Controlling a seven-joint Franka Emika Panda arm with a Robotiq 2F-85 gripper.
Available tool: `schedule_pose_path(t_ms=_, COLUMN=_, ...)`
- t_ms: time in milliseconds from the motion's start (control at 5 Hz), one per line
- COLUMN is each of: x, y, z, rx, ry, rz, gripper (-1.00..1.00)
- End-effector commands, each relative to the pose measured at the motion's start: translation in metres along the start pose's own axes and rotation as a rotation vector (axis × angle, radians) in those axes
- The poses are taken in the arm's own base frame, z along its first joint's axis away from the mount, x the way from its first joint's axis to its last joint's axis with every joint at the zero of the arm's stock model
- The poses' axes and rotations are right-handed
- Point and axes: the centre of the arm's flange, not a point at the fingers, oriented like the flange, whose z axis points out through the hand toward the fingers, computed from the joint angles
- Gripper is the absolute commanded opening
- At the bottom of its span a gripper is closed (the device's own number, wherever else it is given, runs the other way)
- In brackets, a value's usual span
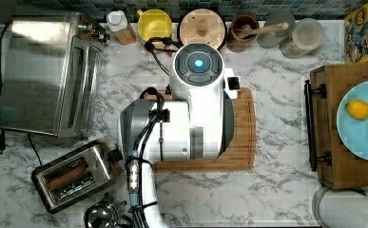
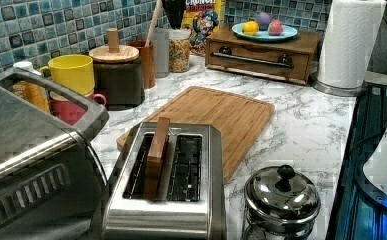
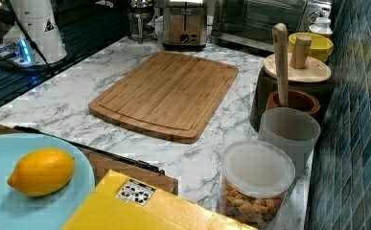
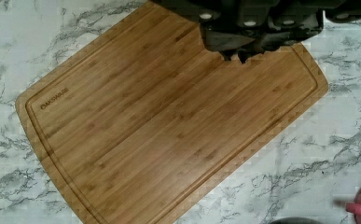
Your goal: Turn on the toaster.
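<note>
The toaster [image 1: 74, 175] sits near the counter's [image 1: 276, 190] front-left corner in the top view, bread in one slot. The claw [image 4: 236, 55], seemingly clenched, hovers above the cutting board [image 4: 169, 126], well apart. Approaching carelessly could clip the kettle [image 2: 281, 197] beside it.

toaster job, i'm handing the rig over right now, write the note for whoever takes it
Pincer: over the bamboo cutting board, holding nothing; whether it is open or shut can't be told.

Toaster: at the counter's corner in the top view's lower left, below the big toaster oven and beside a steel pot lid. A brown slice stands high in one slot, the other slot looks empty.

Done: nothing yet; the arm is above the board, away from the toaster.

Left: move to the toaster's lever end, which seems to face the board, and press the lever down.
</note>
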Motion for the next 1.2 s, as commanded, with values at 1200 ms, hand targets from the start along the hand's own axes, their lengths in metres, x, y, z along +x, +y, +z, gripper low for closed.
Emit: schedule_pose_path(t_ms=1200, x=-0.162, y=-0.062, z=0.018, rx=0.211, ry=-0.062, rz=-0.915, gripper=-1.0)
